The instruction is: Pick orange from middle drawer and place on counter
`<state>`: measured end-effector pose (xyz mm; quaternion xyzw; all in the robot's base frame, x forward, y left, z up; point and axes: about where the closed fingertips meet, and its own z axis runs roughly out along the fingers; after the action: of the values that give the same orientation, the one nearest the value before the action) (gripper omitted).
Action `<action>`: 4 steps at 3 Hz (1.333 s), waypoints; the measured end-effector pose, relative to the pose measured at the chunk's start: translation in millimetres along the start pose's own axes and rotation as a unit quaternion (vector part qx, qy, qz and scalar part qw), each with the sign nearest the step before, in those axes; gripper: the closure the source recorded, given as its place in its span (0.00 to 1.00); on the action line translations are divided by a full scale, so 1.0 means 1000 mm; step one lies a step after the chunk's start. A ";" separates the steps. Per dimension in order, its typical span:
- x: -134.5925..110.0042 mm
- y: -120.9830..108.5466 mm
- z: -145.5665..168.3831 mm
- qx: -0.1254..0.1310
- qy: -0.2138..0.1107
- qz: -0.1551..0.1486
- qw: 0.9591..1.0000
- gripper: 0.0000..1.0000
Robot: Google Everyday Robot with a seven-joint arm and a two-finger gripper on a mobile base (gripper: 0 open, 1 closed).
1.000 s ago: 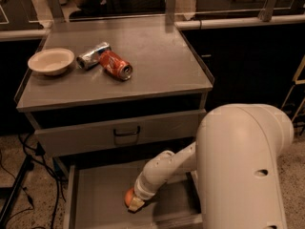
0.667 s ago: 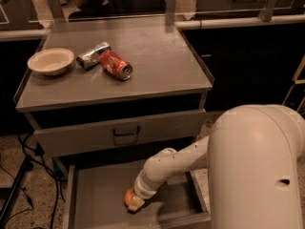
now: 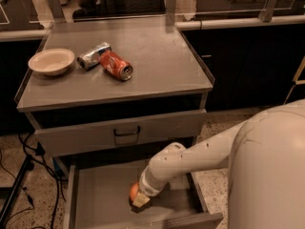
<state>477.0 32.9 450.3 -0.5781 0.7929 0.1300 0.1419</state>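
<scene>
Camera view: against the earlier frames, the large pale shell of the arm (image 3: pixel 267 175) has slid rightward and lower in the frame. The gripper (image 3: pixel 141 200) has risen a little inside the open middle drawer (image 3: pixel 100 199). The orange (image 3: pixel 134 192) has risen with it. It is off the drawer floor, touching the gripper's left side and partly hidden behind it. The gripper has closed on the fruit.

The orange is the only thing seen in the middle drawer. Above the gripper, the upper drawer front (image 3: pixel 86 136) is shut, with its black loop handle (image 3: pixel 126 131). On the bench (image 3: pixel 162 51), well above and behind the gripper, nothing has shifted. A white bowl (image 3: pixel 51 61) stands to the left. Just right of it a silver can (image 3: pixel 94 55) and a red soda can (image 3: pixel 116 65) lie on their sides, close together.
</scene>
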 end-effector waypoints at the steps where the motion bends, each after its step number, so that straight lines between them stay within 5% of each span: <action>1: 0.014 -0.008 -0.043 0.046 -0.010 0.025 0.999 1.00; 2: 0.011 -0.009 -0.050 0.052 -0.013 0.024 0.998 1.00; 4: 0.009 -0.025 -0.107 0.105 0.007 0.028 0.994 1.00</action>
<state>490.3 -21.8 544.9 -0.5383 0.8192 0.0456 0.1925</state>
